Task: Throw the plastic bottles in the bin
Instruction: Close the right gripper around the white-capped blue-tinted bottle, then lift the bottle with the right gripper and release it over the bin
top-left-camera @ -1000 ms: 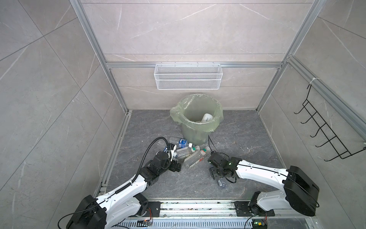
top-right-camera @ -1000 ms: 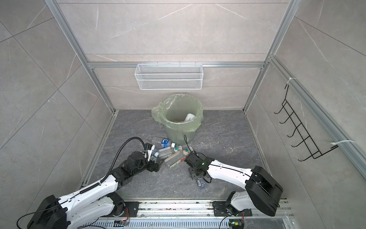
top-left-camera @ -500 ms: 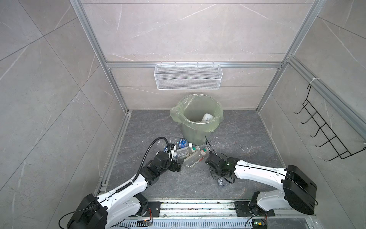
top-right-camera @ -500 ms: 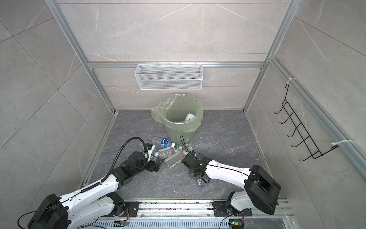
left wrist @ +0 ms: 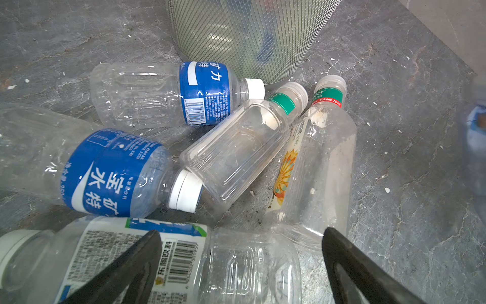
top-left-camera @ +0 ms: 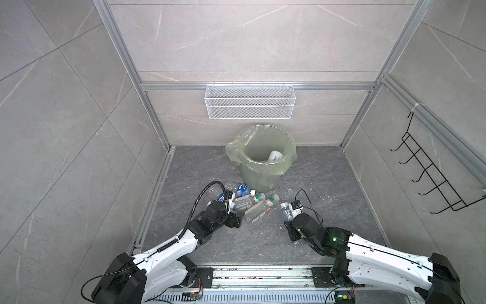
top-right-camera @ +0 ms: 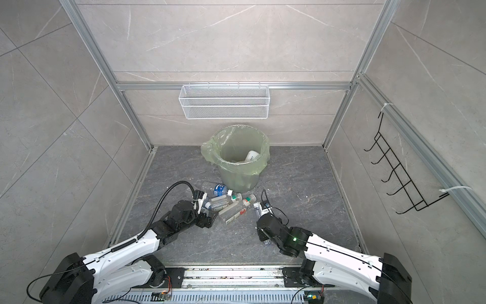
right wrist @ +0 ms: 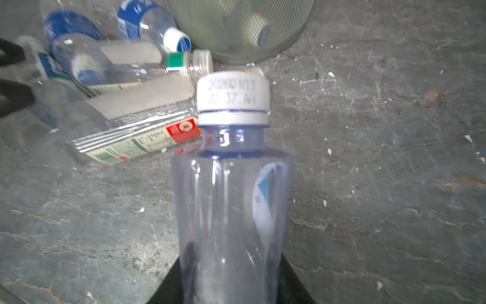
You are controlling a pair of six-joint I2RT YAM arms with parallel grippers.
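Fingers [left wrist: 126,265] of the left gripper [left wrist: 240,233] stood wide apart over a barcode-labelled bottle [left wrist: 184,263] at the bottom of the left wrist view. Those of the right gripper [right wrist: 231,259] were clamped on a clear white-capped bottle [right wrist: 231,197]. Both grippers sat low over a dark grey veined stone floor [top-left-camera: 328,184] flecked with white crumbs. Pale grey tiles in aluminium framing walled it in, with one white mesh basket [top-left-camera: 249,101] on the back wall and one black hook rack [top-left-camera: 432,168] at right. The bin [top-left-camera: 259,179], one green-lined bucket, stood at centre in both top views, with the bottle pile [top-left-camera: 249,204] just below it. The top views showed one white bottle [top-left-camera: 274,156] inside the bin. The left wrist view alone let five lying bottles be counted, two of them blue-labelled.
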